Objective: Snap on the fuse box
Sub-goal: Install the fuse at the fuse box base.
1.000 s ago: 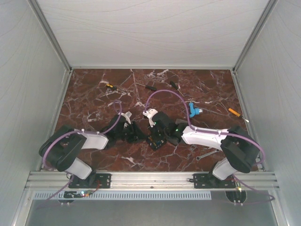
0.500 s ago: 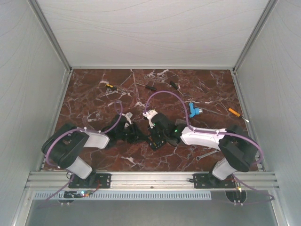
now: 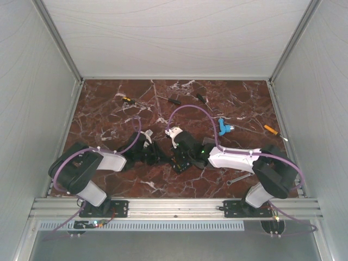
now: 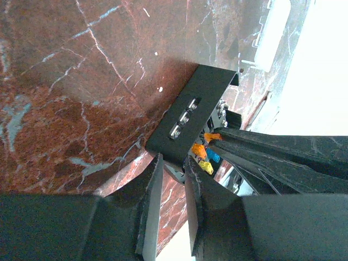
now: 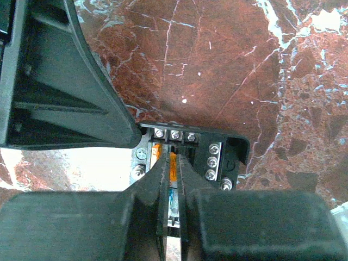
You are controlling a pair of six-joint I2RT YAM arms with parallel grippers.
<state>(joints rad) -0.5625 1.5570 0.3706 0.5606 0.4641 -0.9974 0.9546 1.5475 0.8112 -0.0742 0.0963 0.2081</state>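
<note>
Black fuse box (image 4: 190, 111) unmoved | left tool (image 4: 173, 166) nearer, narrower | right tool (image 5: 171, 163) stays closed

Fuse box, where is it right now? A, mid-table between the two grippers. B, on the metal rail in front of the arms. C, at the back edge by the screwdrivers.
A: the fuse box sits mid-table, with the left gripper and right gripper at it from either side.

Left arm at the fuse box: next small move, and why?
Probably close the left end effector on the near edge of the fuse box: its fingers stand narrowly apart at that edge, while the right end effector sits shut over the fuses. A steadied box should take pressing better.
</note>
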